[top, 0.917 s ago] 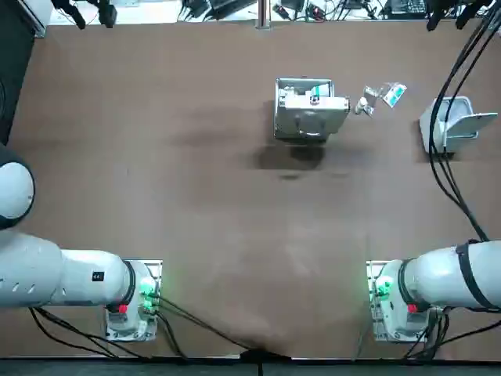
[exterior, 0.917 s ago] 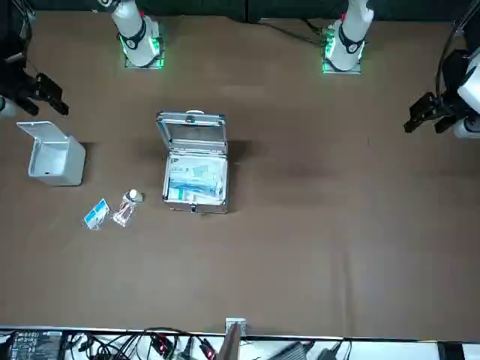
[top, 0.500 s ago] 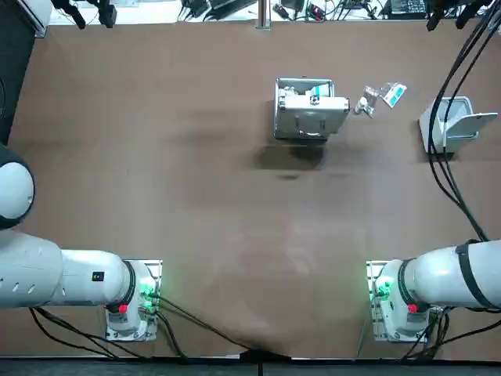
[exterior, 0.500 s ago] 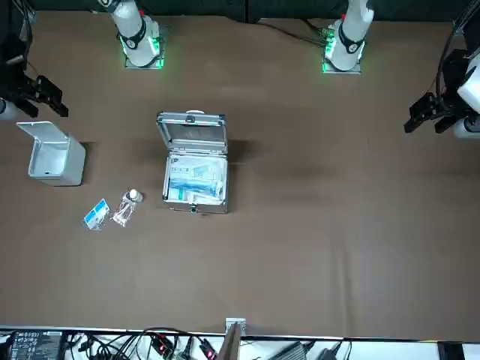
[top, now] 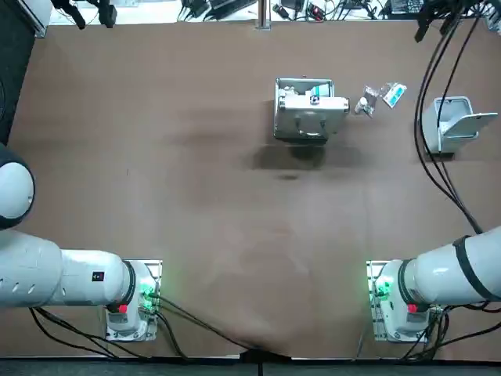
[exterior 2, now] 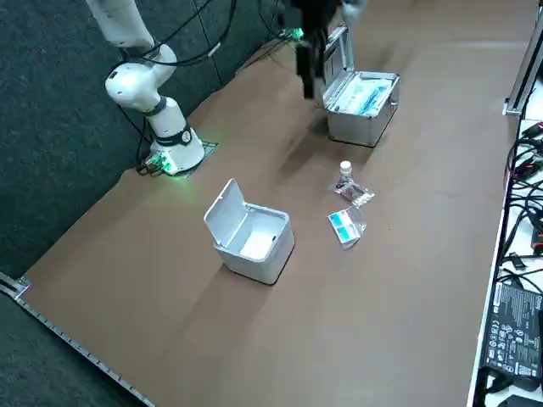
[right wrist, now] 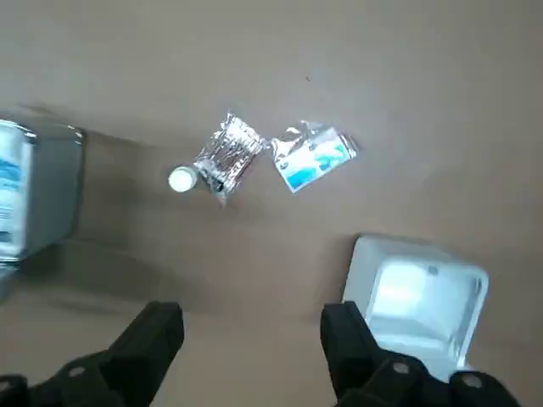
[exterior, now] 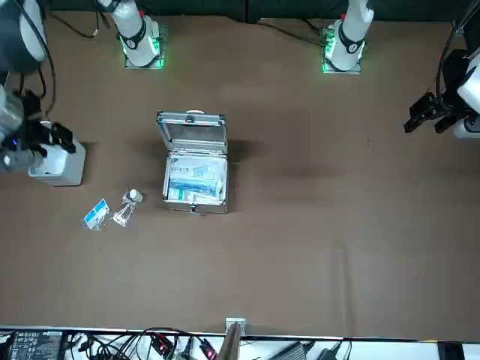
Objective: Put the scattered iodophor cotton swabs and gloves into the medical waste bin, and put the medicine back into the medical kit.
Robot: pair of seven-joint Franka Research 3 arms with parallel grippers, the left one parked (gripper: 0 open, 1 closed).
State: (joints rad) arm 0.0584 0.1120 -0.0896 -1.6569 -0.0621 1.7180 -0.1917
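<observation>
Brown tabletop [exterior: 315,225] carries all items. I read the right gripper [right wrist: 252,326] raised over the table near the white waste bin [right wrist: 416,297], fingers apart, nothing between them. Bin lid stands open. The medicine bottle [right wrist: 182,179] sits just beside a clear swab packet [right wrist: 229,157], with a blue-white packet [right wrist: 310,157] next to that. All three lie between the bin and the open medical kit [exterior: 193,169].

Brown table [top: 196,157]; dark carpet floor [exterior 2: 42,102] alongside; cables [exterior: 172,345] strewn beyond far edge.
</observation>
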